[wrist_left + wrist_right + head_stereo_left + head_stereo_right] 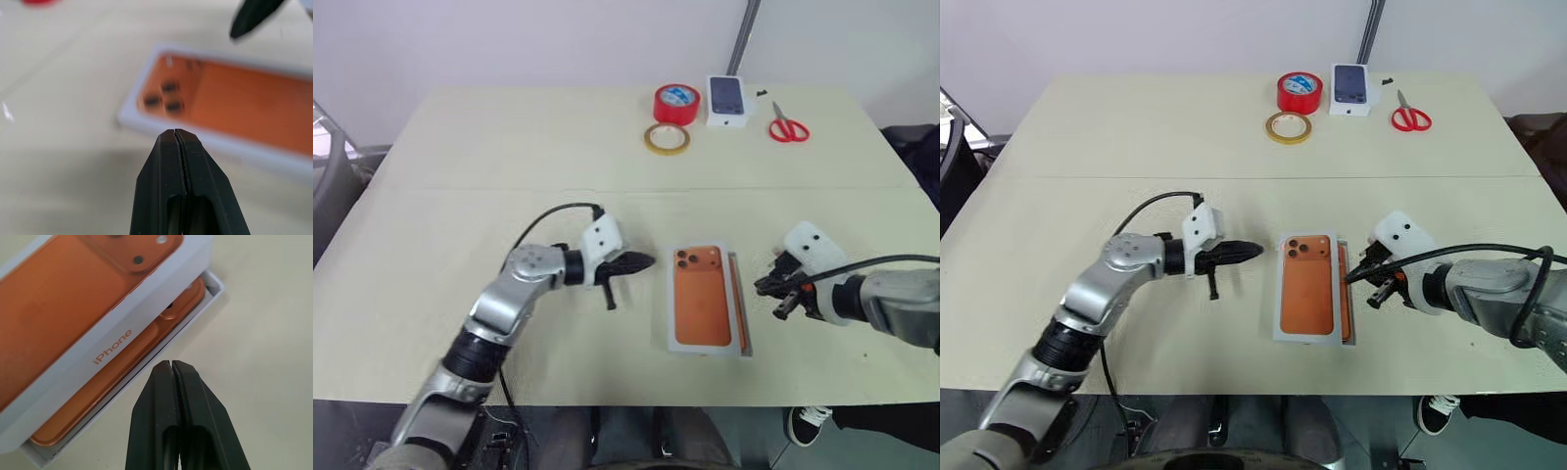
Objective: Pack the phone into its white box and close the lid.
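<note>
The lid (73, 318), with its orange phone picture on top, lies crooked over the white box (208, 296) in the middle of the table (509, 147). It does not cover it all. The phone (146, 362) sits inside the box and peeks out along one long side.

The left gripper (641, 262) is near the lid's left side, not touching it. Its two black fingers are pressed together and hold nothing. The right gripper (766, 286) is just beside the box on the right. Its fingers are pressed together too, with nothing in them
</note>
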Robot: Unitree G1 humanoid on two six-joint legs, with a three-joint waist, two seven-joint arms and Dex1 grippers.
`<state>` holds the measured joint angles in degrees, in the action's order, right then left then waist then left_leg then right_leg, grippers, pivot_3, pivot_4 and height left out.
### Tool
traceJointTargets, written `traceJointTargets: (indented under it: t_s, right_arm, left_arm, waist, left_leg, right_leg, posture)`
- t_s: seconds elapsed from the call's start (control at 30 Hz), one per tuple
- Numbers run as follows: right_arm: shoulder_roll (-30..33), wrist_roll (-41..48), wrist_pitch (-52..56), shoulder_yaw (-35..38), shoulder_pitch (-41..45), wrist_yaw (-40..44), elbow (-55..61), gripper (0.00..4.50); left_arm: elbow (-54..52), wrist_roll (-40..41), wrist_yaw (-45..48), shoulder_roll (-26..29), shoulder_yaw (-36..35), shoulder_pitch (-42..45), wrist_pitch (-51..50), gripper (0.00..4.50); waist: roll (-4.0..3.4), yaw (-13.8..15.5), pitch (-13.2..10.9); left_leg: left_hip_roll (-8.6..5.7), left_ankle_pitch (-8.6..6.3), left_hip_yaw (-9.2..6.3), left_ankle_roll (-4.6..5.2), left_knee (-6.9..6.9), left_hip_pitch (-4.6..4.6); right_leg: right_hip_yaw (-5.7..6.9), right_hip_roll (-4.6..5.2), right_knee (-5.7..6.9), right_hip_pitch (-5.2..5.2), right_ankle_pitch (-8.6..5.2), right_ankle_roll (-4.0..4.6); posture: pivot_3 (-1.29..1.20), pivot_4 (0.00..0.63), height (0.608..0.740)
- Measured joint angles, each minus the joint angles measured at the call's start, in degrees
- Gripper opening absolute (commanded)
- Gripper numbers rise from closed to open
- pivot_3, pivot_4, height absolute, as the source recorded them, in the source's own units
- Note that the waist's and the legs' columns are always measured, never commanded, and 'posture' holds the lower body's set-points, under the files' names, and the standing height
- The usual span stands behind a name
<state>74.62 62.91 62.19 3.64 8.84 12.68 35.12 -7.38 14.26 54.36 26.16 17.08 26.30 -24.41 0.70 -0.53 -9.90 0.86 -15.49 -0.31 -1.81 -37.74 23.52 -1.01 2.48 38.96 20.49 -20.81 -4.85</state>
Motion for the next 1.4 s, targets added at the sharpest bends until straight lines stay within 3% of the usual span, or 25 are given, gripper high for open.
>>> traceJointTargets:
  t_s: [0.13,0.37,0.73,0.93,1.17,1.4]
  right_arm:
    - [-1.84,-3.66,0.05,-0.60,-0.18,2.36,0.68,0.06]
    - [-4.34,-7.26,2.09,-0.59,-0.42,4.83,1.28,0.06]
    - [-6.28,-9.98,5.28,0.16,-1.10,6.91,3.37,0.06]
    - [-7.18,-11.07,6.56,0.40,-1.24,7.67,4.55,0.06]
    - [-7.97,-11.63,8.66,1.83,-1.38,8.39,5.31,0.06]
    - [-8.75,-11.57,11.11,3.67,-1.67,8.71,7.37,0.06]
  left_arm:
    - [-0.26,-0.45,2.22,0.50,3.33,-0.80,-0.47,0.00]
    - [1.17,-2.93,2.32,-3.91,9.00,0.11,-0.46,0.00]
    - [2.06,-2.02,0.69,-8.81,8.29,1.11,-1.92,0.00]
    - [0.24,0.02,0.27,-8.38,6.51,0.44,-3.99,0.00]
    - [-0.03,0.01,0.49,-3.73,5.73,0.36,-6.20,0.00]
    - [0.84,-2.84,0.08,-5.88,9.79,0.90,-5.87,0.00]
  waist:
    - [0.01,0.47,-0.01]
    - [0.01,1.07,-0.01]
    - [0.01,1.14,0.00]
    - [0.01,1.12,0.00]
    - [0.01,1.11,0.00]
    - [0.01,1.23,-0.01]
  left_leg:
    - [-0.04,0.00,0.00,0.00,-0.06,0.02]
    - [-0.04,-0.01,0.00,0.02,-0.10,0.02]
    - [-0.04,-0.03,0.00,0.05,-0.14,0.03]
    - [-0.03,-0.03,-0.01,0.05,-0.15,0.02]
    - [-0.04,-0.03,-0.01,0.05,-0.15,0.02]
    - [-0.05,-0.04,-0.02,0.07,-0.18,0.03]
  right_leg:
    - [0.01,0.05,-0.01,-0.03,0.00,0.00]
    - [0.01,0.03,0.02,-0.02,0.00,0.00]
    - [0.01,0.03,0.03,-0.03,0.00,0.00]
    - [0.01,0.02,0.04,-0.03,0.00,0.00]
    - [0.01,0.02,0.04,-0.03,0.00,0.00]
    - [0.01,0.02,0.04,-0.05,0.00,0.00]
  posture:
    - [0.00,0.150,0.740]
    - [0.00,0.150,0.740]
    - [0.00,0.150,0.740]
    - [0.00,0.150,0.740]
    - [0.00,0.150,0.740]
    - [0.00,0.150,0.740]
